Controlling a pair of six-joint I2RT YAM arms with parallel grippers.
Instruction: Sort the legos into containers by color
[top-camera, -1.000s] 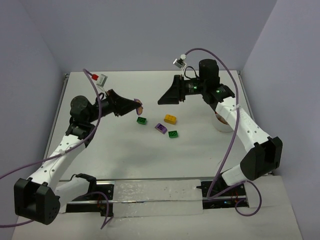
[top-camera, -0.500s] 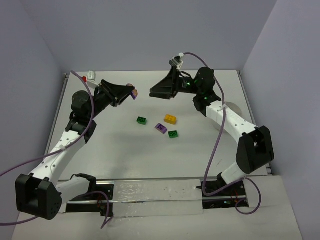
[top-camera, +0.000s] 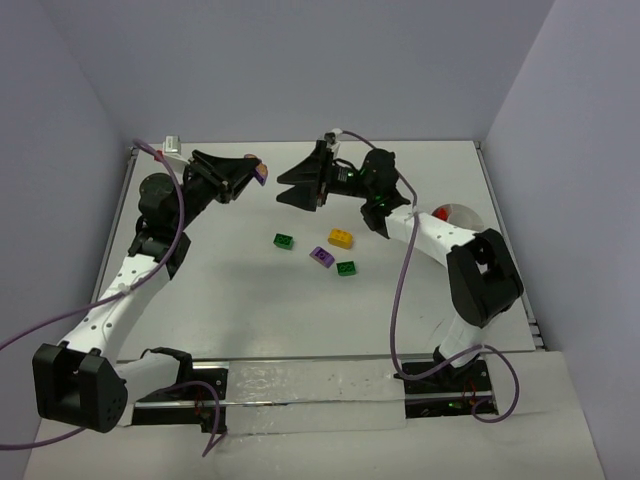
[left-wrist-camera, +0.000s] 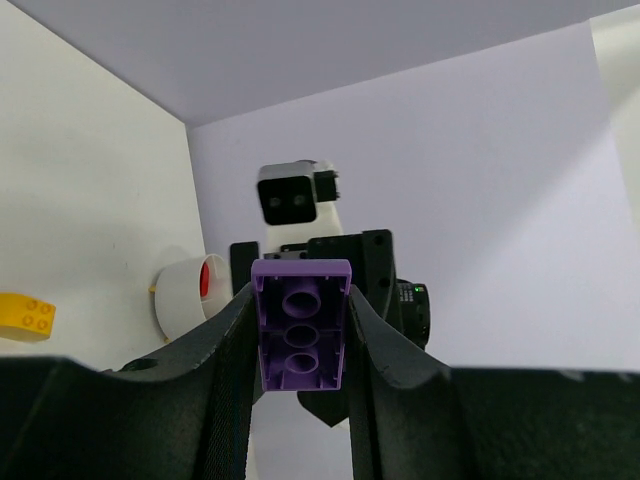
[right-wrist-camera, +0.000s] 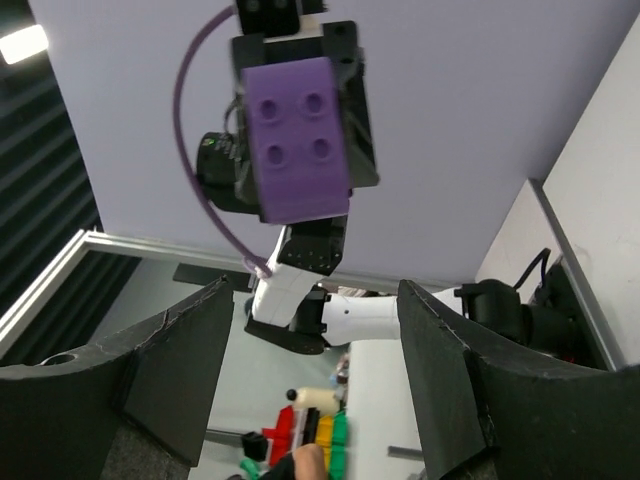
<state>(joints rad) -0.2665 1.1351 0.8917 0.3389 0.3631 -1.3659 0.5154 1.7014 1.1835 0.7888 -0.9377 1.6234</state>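
Note:
My left gripper (top-camera: 257, 172) is raised over the back left of the table, shut on a purple lego (left-wrist-camera: 300, 338) whose hollow underside faces its camera. My right gripper (top-camera: 281, 189) is also raised, a short gap to the right, and points at it. In the right wrist view that gripper (right-wrist-camera: 315, 380) is open and empty, with the purple lego (right-wrist-camera: 298, 135) ahead, studs toward it. Two green legos (top-camera: 284, 240) (top-camera: 346, 268), a yellow lego (top-camera: 341, 238) and another purple lego (top-camera: 321, 256) lie mid-table. The white cup (top-camera: 457, 216) at the right holds something red (left-wrist-camera: 205, 280).
The enclosure's back wall stands close behind both raised grippers. Purple cables loop off both arms. The cup (left-wrist-camera: 180, 292) stands near the right arm's forearm (top-camera: 430, 232).
Both grippers swung toward each other at the back of the table. The left one kept the purple lego. The right arm moved left, uncovering the cup.

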